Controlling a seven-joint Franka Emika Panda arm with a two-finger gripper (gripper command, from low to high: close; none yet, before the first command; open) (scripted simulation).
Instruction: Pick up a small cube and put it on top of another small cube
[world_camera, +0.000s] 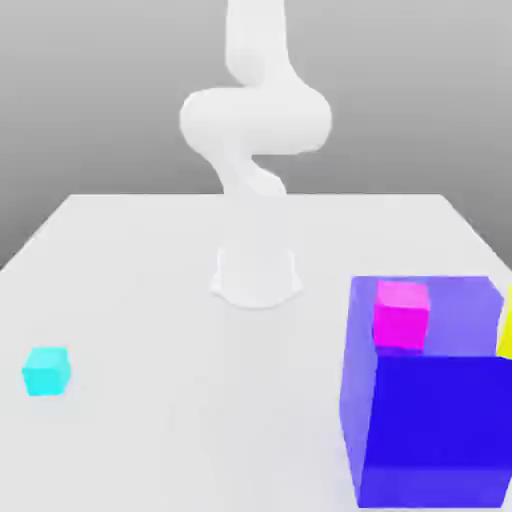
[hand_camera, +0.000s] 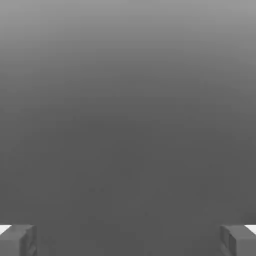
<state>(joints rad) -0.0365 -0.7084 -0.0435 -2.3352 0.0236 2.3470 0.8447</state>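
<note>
Cyan cube sits alone on the table, toward the exterior view's left, well apart from everything else. Yellow cube at the right edge, partly cut off, just beside the big blue cube; a magenta cube is there too. Gripper — jaws wide apart, nothing between them. Cyan cube looks rigid, light, flat-faced — probably an easy pinch across two opposite sides, centred, from above.
</note>
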